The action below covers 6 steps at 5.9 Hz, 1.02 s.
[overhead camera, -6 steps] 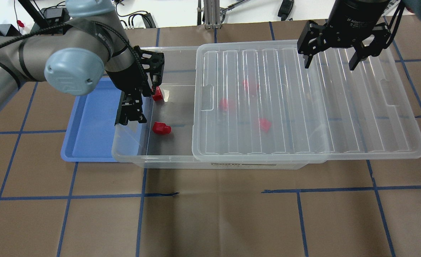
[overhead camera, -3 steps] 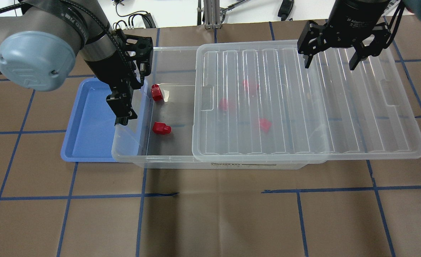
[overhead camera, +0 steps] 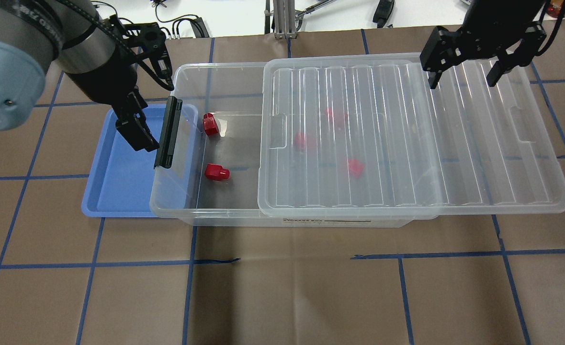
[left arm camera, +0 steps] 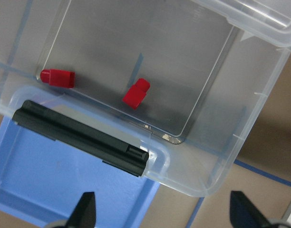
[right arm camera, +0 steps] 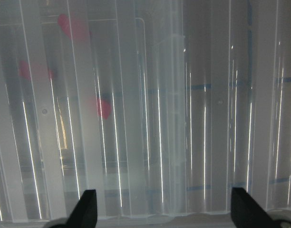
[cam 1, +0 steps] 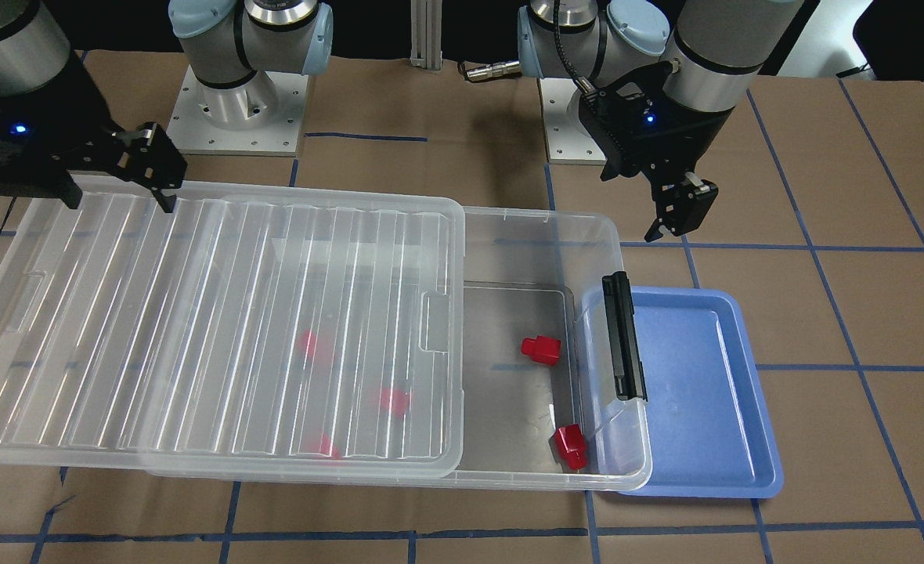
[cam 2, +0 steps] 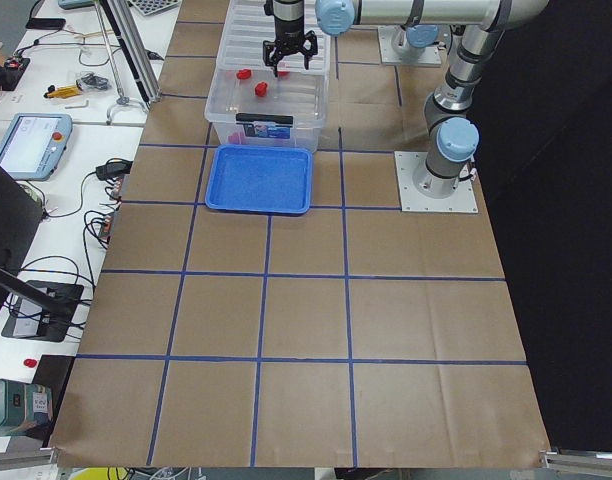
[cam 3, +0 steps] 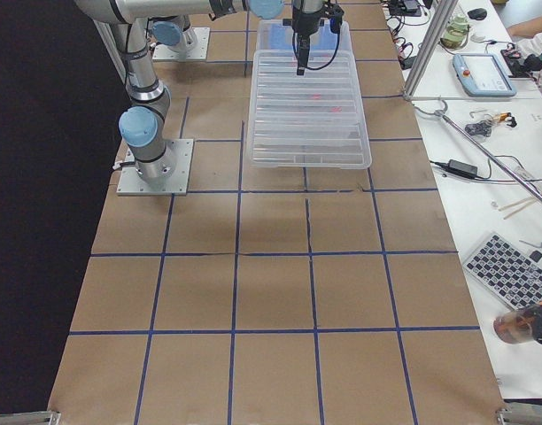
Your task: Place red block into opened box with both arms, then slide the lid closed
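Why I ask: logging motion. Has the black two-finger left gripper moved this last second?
Yes. Overhead, the left gripper moved left, from over the open end of the clear plastic box to the blue tray side of the black bar latch.

Robotics lab here: brown table (cam 2: 306, 330) gridded in blue tape (cam 2: 286, 275), bolted steel base plate (cam 2: 436, 190), teach pendant (cam 3: 483, 75) on white side bench (cam 3: 519, 204).

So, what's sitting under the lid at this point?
Three red blocks show as blurred shapes through the lid, down inside the box. Two more lie in the uncovered part. The ribbed plastic hides which way the covered ones face.
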### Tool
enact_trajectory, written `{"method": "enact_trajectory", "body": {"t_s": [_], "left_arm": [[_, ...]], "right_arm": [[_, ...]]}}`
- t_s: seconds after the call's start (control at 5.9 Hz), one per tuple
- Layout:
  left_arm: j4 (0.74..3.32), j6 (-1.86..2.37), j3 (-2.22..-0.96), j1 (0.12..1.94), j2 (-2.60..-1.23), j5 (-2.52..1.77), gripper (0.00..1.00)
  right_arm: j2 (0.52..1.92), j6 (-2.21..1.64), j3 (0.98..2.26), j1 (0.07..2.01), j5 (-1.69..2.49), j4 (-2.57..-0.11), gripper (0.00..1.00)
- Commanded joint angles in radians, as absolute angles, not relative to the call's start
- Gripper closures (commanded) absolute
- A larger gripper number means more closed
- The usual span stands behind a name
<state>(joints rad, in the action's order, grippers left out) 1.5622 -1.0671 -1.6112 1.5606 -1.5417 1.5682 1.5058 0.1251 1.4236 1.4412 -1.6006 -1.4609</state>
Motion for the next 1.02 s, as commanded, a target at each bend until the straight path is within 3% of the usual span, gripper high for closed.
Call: {"method": "enact_trajectory", "body": {"t_s": [0.0,0.34,0.85], "left_arm": [[1.557,-0.663,-1.597,1.546,-1.523,1.58,0.02],[1.525,-0.211,-1.62,1.552,-1.505,1.572,0.02],[1.535,-0.003,-1.62,1.548,-1.491,1.571,0.02]], "right_arm": [[1.487,0.341,1.425,1.263,-1.618,-1.474,0.0],[1.416,0.516,1.427,1.113,-1.661,-1.564,0.0],[1.327,0.584,1.5,0.991,-1.663,-1.727,0.0]]}}
